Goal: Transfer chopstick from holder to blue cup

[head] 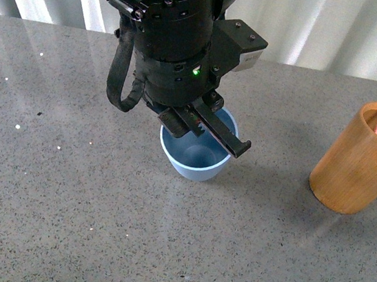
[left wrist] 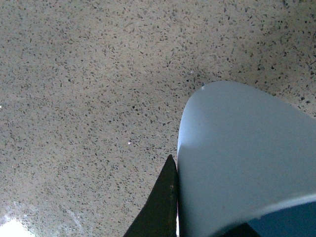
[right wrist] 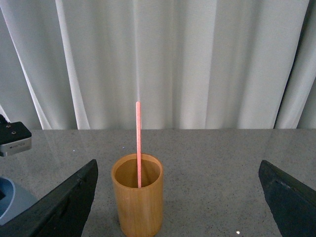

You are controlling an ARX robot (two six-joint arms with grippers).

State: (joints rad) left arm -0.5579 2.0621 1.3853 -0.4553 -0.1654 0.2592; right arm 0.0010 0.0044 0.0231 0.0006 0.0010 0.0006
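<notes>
Pre-grab stage I'd say: left hand (head: 201, 125) pinches the blue cup (head: 193, 161) mid-frame, right hand (right wrist: 177, 170) gapes wide facing the holder (right wrist: 137, 210) — next it needs to close on the chopstick (right wrist: 138, 143).

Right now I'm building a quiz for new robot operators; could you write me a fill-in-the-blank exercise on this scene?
1. The pink chopstick stands inside the ____.
2. In the front view, the left gripper is at the rim of the ____ cup.
3. The right gripper has its jaws ____.

Missing words: holder; blue; open.
</notes>
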